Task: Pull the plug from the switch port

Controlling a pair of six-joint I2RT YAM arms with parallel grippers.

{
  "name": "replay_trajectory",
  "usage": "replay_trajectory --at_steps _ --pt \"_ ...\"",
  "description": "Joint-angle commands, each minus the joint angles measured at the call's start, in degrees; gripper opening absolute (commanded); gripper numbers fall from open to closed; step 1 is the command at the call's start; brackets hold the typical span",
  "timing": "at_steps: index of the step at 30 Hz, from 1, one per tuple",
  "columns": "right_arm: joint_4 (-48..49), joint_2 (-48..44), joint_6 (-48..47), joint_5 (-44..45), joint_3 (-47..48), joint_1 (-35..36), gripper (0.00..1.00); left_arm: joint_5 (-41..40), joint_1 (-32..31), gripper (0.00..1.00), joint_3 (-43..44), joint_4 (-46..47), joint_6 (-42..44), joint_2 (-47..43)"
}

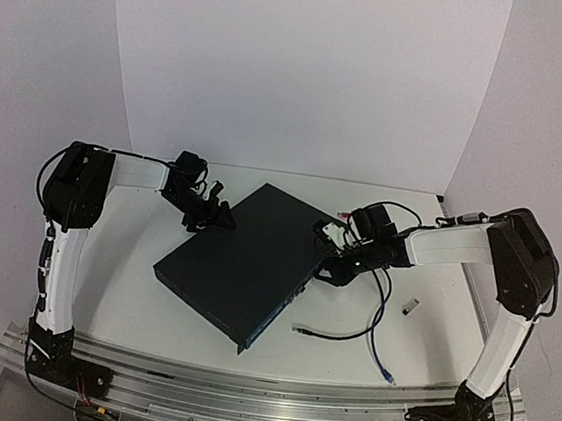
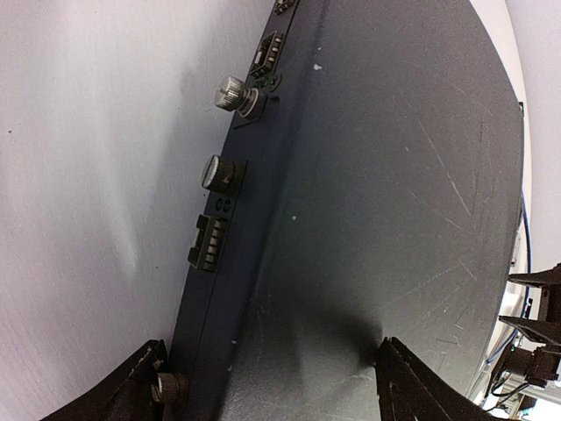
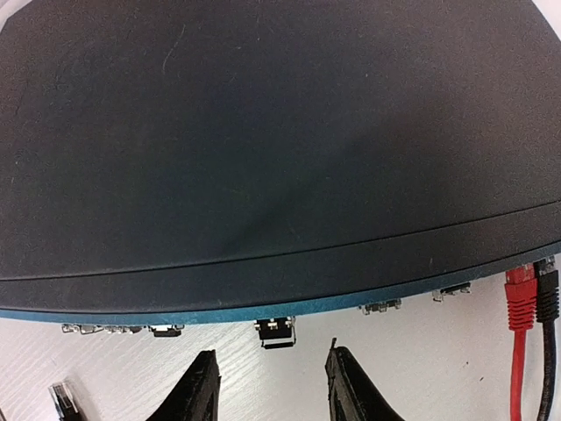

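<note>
The switch (image 1: 240, 262) is a flat dark navy box lying askew mid-table. In the right wrist view its socket face (image 3: 289, 307) runs along the bottom, and a short black plug (image 3: 274, 331) sticks out of one port. My right gripper (image 3: 272, 377) is open, its fingertips (image 3: 200, 379) just short of that plug, one on each side, not touching it. A red plug (image 3: 520, 294) and a black one (image 3: 548, 298) sit in ports at the far right. My left gripper (image 2: 272, 381) is open, straddling the switch's back edge (image 2: 219, 289).
A loose black cable (image 1: 334, 332), a blue cable (image 1: 377, 351) and a small silver piece (image 1: 410, 307) lie on the table right of the switch. A loose clear plug end (image 3: 63, 399) lies near the socket face. Knobs (image 2: 230, 90) stick out of the back face.
</note>
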Motion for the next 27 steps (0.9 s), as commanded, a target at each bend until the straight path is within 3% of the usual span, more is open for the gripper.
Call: replay_trajectory --at_steps 1,15,23,27 --pt "-0.23 1.56 -1.25 -0.15 2.22 0.10 0.40 -3.92 -0.85 0.80 -0.62 -3.47 1.30 3.58" --pt "-0.15 4.40 -1.62 2.27 4.34 1.53 0.39 -4.10 -0.85 0.80 0.16 -4.06 1.14 3.94" --pt "1.05 5.62 -2.53 5.10 4.86 2.29 0.33 -4.35 -0.85 0.80 0.50 -4.29 0.95 4.32" --pt "3.24 5.63 -2.99 6.10 4.23 2.38 0.25 -4.36 -0.85 0.80 0.87 -4.44 0.91 4.47"
